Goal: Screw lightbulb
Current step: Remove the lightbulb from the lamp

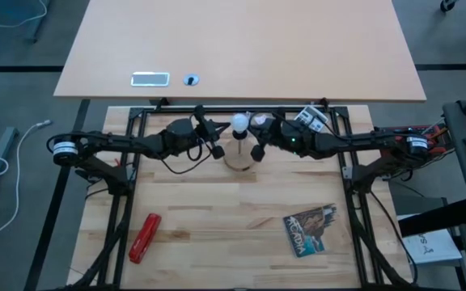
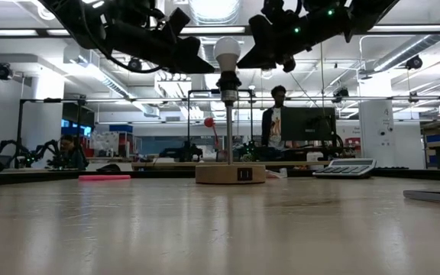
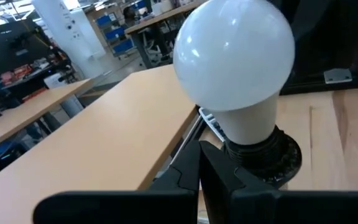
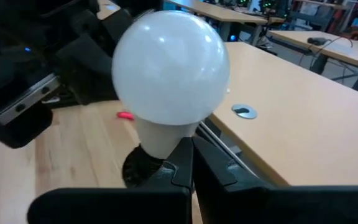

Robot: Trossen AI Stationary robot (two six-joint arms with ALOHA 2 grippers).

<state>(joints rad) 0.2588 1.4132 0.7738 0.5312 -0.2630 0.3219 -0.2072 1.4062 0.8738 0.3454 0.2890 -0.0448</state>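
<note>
Our left gripper (image 1: 217, 151) sits pinched shut and empty just beside the lightbulb (image 1: 239, 124), which is already up in its socket (image 2: 228, 79). Right gripper (image 1: 258, 151): same, closed on nothing. A sideways bump could tip the wooden base (image 2: 230, 174).

You see glossy smooth white lightbulb (image 3: 234, 59), matt black socket (image 3: 267, 157), pale wooden disc (image 2: 230, 174), wood-grain table (image 1: 217, 234).

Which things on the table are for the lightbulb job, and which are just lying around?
For the job:
lightbulb, sitting in the black socket on the wooden stand
left gripper and right gripper, both shut, either side of it

Just lying about:
red tool
booklet
calculator
</note>
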